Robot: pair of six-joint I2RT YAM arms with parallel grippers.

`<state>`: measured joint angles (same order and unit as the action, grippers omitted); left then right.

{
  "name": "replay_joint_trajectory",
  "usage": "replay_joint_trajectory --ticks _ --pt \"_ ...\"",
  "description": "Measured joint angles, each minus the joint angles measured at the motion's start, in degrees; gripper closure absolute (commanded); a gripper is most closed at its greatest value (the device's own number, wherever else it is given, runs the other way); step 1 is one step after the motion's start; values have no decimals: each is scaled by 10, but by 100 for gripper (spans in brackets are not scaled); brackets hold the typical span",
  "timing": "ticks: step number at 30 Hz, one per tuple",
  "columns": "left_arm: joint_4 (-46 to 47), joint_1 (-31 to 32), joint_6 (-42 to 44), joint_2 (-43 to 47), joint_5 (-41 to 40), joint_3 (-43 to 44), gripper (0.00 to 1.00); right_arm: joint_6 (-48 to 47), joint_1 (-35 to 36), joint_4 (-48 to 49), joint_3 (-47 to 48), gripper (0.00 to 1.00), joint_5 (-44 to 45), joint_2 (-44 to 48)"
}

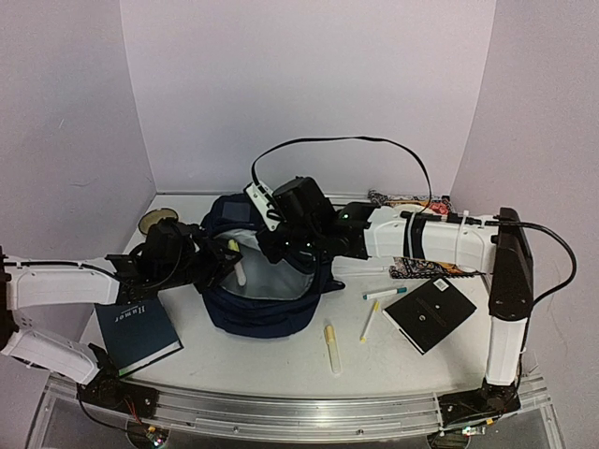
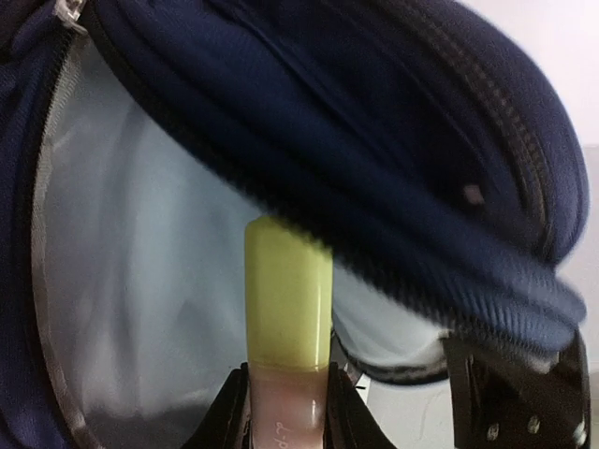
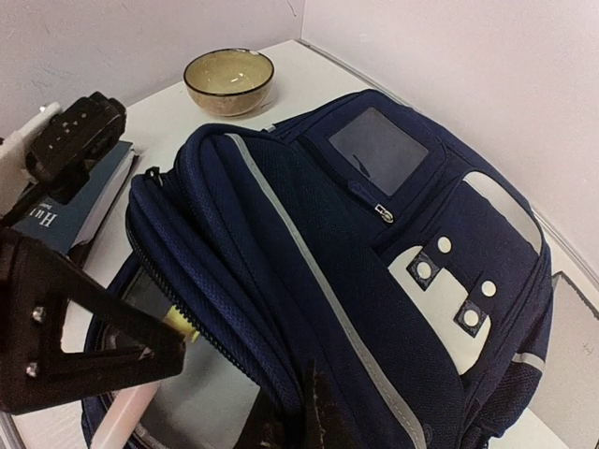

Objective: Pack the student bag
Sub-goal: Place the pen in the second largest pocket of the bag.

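The student bag (image 1: 267, 313), a large navy-blue fabric backpack with white stripe trim and pale grey lining, lies at the middle of the surface, a little toward the left edge, with its mouth facing the left arm. The right gripper (image 3: 301, 412) is closed on the zipped rim of the upper flap and holds it up. The left gripper (image 2: 288, 398) is clamped on a white marker with a yellow-green cap (image 2: 288, 290), cap first at the mouth.

The main risk, as I judge it, is the flap. In the left wrist view the navy fabric sags across the cap's tip, so a straight push could jam the marker against it or shove the bag toward the right edge. If the pinch on the rim slips, the mouth would fall shut on the marker. A release too shallow could let it roll back out.

Room is tight at the mouth, where the two grippers sit near each other; below the flap the grey lining is open. A dark hardcover book (image 1: 140, 332) lies at the near left corner beside the left arm. A loose yellow-capped marker (image 1: 330, 348) and a black notebook (image 1: 430, 313) lie toward the near right, apart from the mouth.
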<state>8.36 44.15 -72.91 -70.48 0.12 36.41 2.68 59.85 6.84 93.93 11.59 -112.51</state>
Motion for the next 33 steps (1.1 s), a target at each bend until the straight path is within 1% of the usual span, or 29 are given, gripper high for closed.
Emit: replay_joint_trajectory --ticks 6,9,13,16,22,24,28,33 --pt "52 1 -54 -54 -54 0 92 11 3 -1 0 100 -6 0" --pt "72 1 -71 -91 -71 4 89 16 5 -1 0 100 -9 0" --pt "99 2 -94 -144 -92 22 83 19 5 -1 0 100 -14 0" --pt "126 2 -107 -173 -110 32 77 19 5 -1 0 100 -16 0" --pt "181 3 -124 -227 -146 51 53 18 4 0 1 100 -14 0" --pt "195 3 -126 -238 -150 53 47 16 4 0 1 100 -12 0" --pt "207 4 -124 -246 -152 53 41 12 5 0 1 100 -5 0" --pt "214 9 -101 -230 -151 38 37 1 5 1 1 100 7 0"
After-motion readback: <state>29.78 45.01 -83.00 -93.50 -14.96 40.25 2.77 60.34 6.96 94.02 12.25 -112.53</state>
